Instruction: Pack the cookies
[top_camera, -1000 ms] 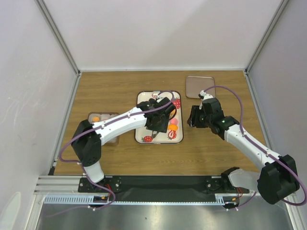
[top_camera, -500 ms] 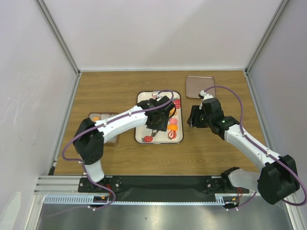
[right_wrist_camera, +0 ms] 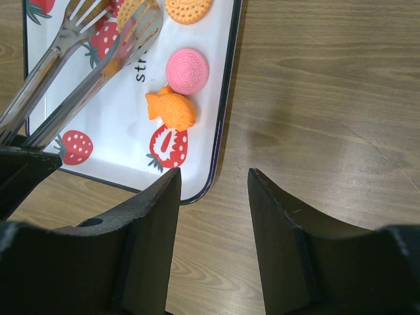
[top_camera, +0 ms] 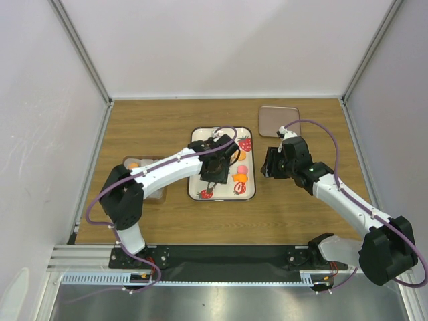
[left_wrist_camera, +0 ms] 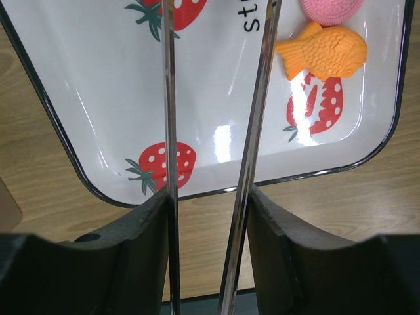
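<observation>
Cookies lie in two places. At 9 o'clock from the middle tray, a clear box (top_camera: pixel 158 195) holds one orange cookie (top_camera: pixel 134 165). The white strawberry tray (top_camera: pixel 200 137) carries the others in its 3 o'clock half: a round orange cookie (right_wrist_camera: pixel 188 8), a pink cookie (right_wrist_camera: pixel 187 70) and a fish-shaped orange cookie (right_wrist_camera: pixel 172 110).

The left end effector (left_wrist_camera: pixel 207 216) is closed on metal tongs (left_wrist_camera: pixel 168 98), whose arms reach across the tray. An orange piece shows at their forked tips, but I cannot tell if it is gripped. The right end effector (right_wrist_camera: pixel 213 177) hangs at the tray's 3 o'clock edge with its jaws apart and nothing between them.

A flat brown tray (top_camera: pixel 279 121) lies at 1 o'clock, apart from the others. Bare wooden table (top_camera: pixel 154 127) runs to the white walls.
</observation>
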`<state>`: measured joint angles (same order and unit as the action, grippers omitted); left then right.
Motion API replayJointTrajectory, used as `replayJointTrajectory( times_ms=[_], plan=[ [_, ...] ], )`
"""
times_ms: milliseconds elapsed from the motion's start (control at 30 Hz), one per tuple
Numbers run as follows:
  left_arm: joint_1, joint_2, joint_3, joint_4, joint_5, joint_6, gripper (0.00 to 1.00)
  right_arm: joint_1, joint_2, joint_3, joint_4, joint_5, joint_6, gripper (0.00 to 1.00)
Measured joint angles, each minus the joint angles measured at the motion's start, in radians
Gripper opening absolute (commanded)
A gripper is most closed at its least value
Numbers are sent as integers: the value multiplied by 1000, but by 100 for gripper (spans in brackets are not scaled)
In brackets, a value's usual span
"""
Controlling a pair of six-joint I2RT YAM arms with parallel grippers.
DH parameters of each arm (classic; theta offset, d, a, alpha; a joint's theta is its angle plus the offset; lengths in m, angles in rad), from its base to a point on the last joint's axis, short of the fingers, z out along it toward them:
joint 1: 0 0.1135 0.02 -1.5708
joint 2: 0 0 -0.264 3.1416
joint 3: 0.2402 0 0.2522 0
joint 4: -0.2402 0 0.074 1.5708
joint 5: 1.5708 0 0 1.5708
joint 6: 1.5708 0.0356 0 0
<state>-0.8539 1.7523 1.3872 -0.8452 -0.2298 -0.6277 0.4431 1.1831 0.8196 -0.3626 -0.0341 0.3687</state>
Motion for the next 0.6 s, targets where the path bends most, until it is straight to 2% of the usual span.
replayJointTrajectory(
  times_ms=[367, 600],
  plan=[
    [0, -11, 0, -3, 5, 0, 41, 0, 0, 0, 0, 0, 0, 51],
    [4, -113, 0, -59, -12, -1, 40, 0, 0, 0, 0, -1, 0, 51]
  ],
)
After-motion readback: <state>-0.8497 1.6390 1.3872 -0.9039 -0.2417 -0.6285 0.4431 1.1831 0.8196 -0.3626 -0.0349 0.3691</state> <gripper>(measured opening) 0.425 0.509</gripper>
